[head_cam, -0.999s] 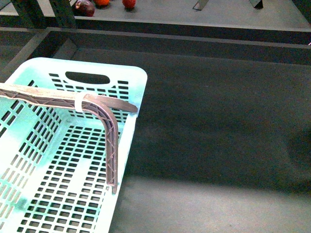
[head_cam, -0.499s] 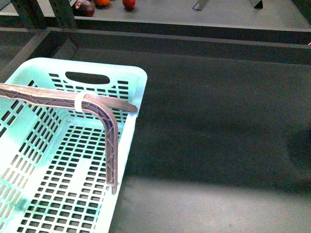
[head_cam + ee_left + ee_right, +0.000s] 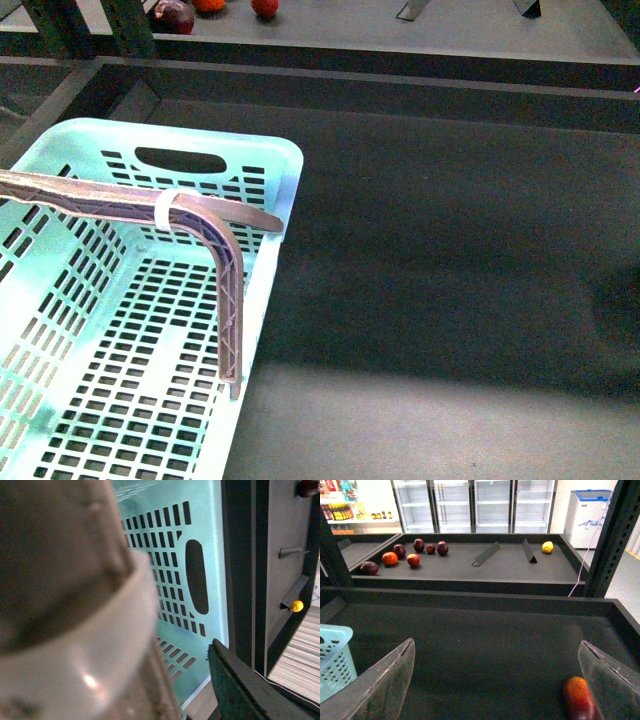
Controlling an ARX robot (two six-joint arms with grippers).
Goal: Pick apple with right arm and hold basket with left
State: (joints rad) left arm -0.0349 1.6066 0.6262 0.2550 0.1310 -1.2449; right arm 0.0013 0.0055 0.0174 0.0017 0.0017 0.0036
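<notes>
The pale turquoise basket (image 3: 120,330) sits at the near left of the front view, its grey-brown bail (image 3: 210,225) with a white band arching over it. My left gripper (image 3: 170,690) is shut on the bail, which fills the left wrist view as a blur; one dark finger (image 3: 245,690) shows beside the basket wall (image 3: 170,555). The red apple (image 3: 265,7) lies on the far shelf, right of an orange fruit and a dark purple fruit; it also shows in the right wrist view (image 3: 413,560). My right gripper (image 3: 495,680) is open and empty above the dark tray, far from the apple.
A long red-orange fruit (image 3: 579,699) lies on the near tray by my right gripper's finger (image 3: 612,680). Several dark fruits (image 3: 430,547) and a yellow one (image 3: 547,546) lie on the far shelf with two dividers (image 3: 487,554). A raised ledge (image 3: 400,85) separates the tray from the shelf.
The bail has tilted very slightly in my left gripper, its white band shifting a little to the right. The basket and the fruits have stayed put.
</notes>
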